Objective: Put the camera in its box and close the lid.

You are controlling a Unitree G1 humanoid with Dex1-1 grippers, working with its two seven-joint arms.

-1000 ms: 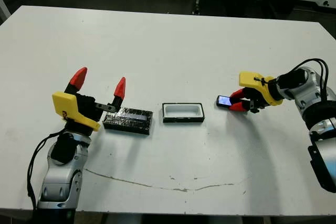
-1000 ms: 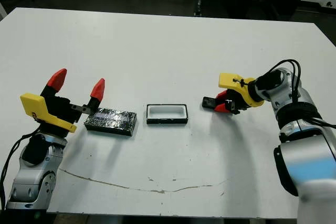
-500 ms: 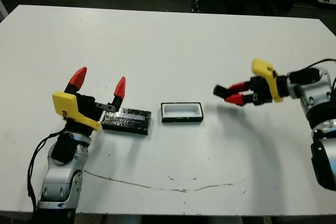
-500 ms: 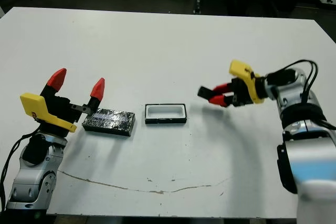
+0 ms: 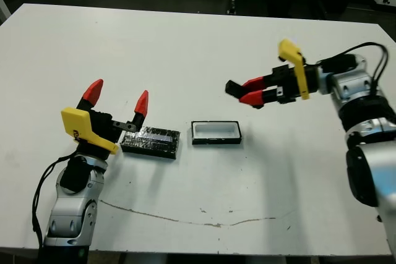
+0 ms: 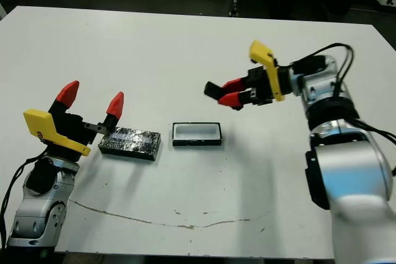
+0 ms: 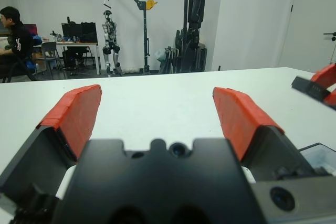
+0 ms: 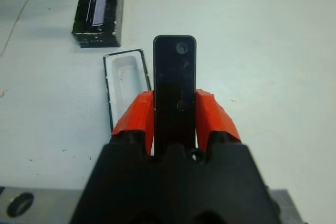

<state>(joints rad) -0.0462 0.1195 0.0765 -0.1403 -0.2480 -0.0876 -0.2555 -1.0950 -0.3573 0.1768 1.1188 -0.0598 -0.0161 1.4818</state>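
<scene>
Box (image 5: 216, 133) sat open and unobstructed mid-table (image 5: 198, 47); lid (image 5: 150, 141) beside it, left gripper (image 5: 117, 100) adjoining.

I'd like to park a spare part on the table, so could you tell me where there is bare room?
The far half of the white table and the near strip are bare. The middle row is crowded: the glossy black lid beside the left end effector, then the white-lined black tray. The right end effector holds the black bar-shaped camera above.
</scene>
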